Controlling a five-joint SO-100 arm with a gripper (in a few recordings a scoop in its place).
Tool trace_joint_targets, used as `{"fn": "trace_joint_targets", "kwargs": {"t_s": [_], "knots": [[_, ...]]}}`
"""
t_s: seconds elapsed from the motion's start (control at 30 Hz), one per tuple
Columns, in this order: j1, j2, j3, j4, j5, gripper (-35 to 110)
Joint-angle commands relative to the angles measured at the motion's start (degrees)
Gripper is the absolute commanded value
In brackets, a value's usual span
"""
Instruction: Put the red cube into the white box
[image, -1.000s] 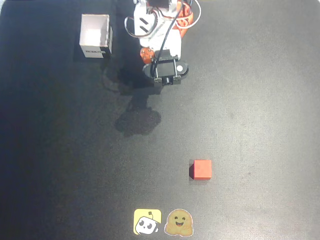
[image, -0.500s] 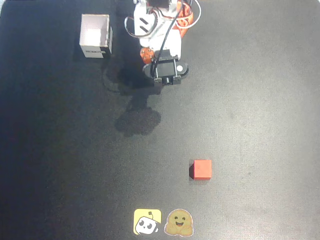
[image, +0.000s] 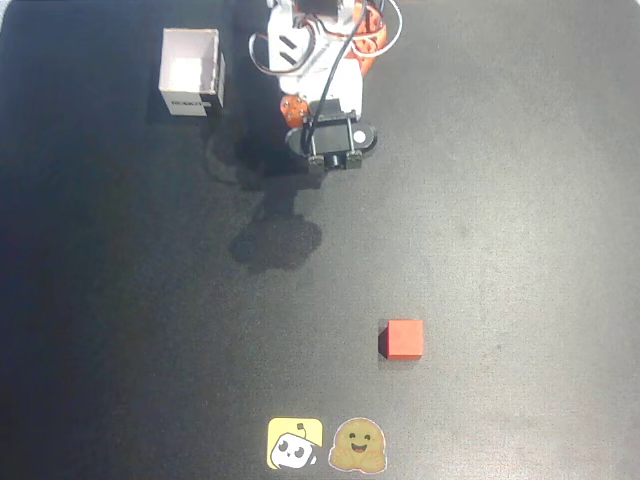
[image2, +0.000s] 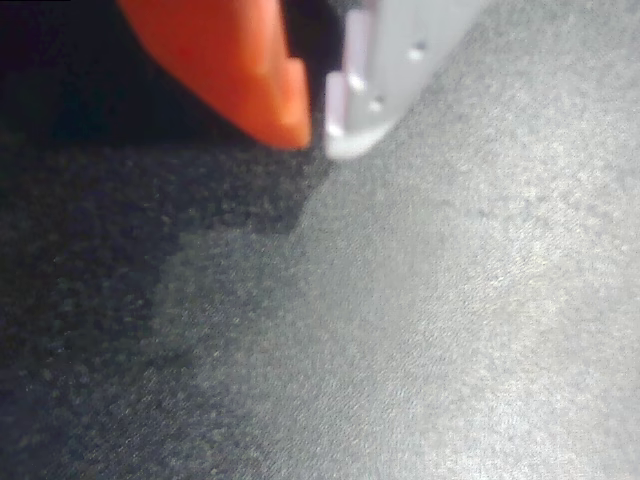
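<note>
While the pincer (image2: 318, 135) hangs clenched and empty, the red cube (image: 405, 339) sits square, edges frame-aligned.

My gripper (image2: 318, 135) sits up top in the wrist view, orange finger (image2: 235, 65) on the left, pale finger (image2: 385, 75) on the right, tips basically together with a thin dark slit between. Below it's just the grey table (image2: 450, 330), with a shadow darkening its left side.

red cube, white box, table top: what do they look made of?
Red cube: matte, uniform colour, no glare; plastic, foam or painted wood, cannot tell. White box: thin walls, printed label; likely cardboard. Table: dark grainy matte surface, speckled in the wrist view; probably a fabric or rubber mat.
</note>
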Motion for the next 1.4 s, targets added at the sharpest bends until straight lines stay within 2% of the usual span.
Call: {"fn": "trace_joint_targets", "kwargs": {"t_s": [0.0,0.6,0.73,0.93,1.2,1.37], "knots": [[0.4,0.3,-0.3,0.2,0.3,0],[0.1,0.3,-0.4,-0.5,-2.0,0],[-1.9,-1.2,-5.7,2.0,-2.7,0],[-5.1,-29.7,-29.6,5.1,-1.6,0],[-13.8,-54.0,-48.6,3.8,7.6,0],[-17.8,-69.4,-62.0,4.0,12.7,7]]}}
